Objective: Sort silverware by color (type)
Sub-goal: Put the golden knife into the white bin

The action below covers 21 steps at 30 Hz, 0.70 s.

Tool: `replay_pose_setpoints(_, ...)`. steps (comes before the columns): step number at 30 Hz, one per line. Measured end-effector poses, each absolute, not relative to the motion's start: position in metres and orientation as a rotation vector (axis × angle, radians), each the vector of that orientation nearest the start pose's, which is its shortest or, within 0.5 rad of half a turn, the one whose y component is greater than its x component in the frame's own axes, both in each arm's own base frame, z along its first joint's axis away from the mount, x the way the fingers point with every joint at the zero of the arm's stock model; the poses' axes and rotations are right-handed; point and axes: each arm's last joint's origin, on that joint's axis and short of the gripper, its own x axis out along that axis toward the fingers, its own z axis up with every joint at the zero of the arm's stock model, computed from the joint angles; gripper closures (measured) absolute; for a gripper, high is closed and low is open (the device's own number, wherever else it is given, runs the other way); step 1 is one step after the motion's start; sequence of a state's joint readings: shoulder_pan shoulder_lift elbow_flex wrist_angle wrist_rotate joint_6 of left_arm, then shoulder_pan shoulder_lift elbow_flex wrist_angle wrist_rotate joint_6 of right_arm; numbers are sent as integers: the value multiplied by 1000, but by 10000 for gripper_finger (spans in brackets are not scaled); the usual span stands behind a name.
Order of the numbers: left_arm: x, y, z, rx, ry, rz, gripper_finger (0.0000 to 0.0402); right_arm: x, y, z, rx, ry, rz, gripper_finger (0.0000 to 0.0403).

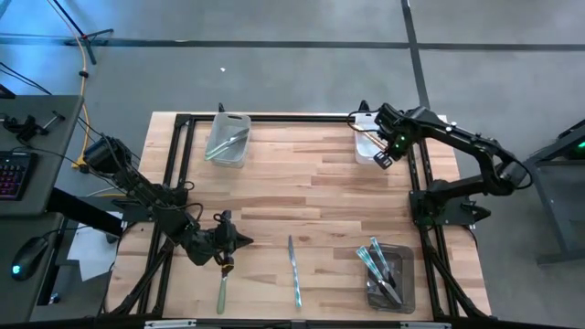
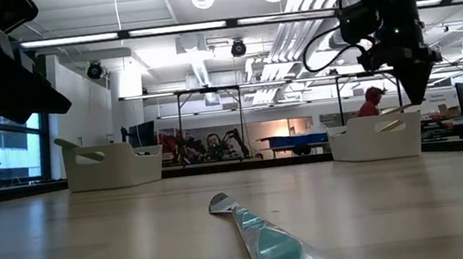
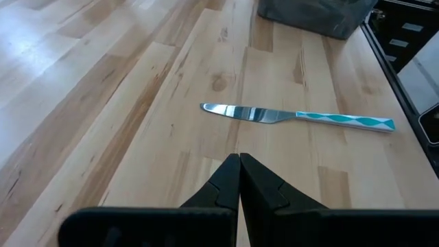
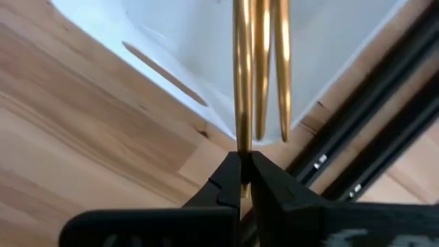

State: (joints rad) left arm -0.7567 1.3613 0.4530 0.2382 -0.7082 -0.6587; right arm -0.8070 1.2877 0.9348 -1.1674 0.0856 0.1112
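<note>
My right gripper [image 1: 382, 155] hangs over the white bin [image 1: 366, 144] at the far right, shut on a gold fork [image 4: 260, 68]. My left gripper [image 3: 239, 161] is shut and empty, low over the near left of the table [image 1: 245, 240]. Ahead of it a knife with a teal-and-white handle [image 3: 295, 116] lies flat on the wood [image 1: 294, 270]. Another pale-handled piece [image 1: 222, 288] lies flat by the near edge. My right gripper pinches the gold fork between its two fingers, near the end of its handle. The fingers point down from above and the fork lies across them. The prongs [image 4: 262, 82] reach away from the fingertips over the white bin's inside; whether they touch it I cannot tell.
A clear bin [image 1: 228, 139] with pale-green-handled pieces stands at the far left. Another clear bin [image 1: 388, 274] with blue-green pieces stands at the near right. A black frame [image 1: 416, 183] runs around the table. The middle of the wooden top is bare.
</note>
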Motion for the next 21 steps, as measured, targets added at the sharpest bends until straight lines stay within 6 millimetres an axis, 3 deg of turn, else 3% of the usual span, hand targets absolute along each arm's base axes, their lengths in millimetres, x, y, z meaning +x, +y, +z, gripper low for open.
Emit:
replay_pose_setpoints(11,183,-146,150,-183,484,117,401,128,-142,245,632,1353,-850,403)
replay_pose_setpoints(21,183,-146,150,-181,484,119,401,133,-153,233,599,1240,-847,399)
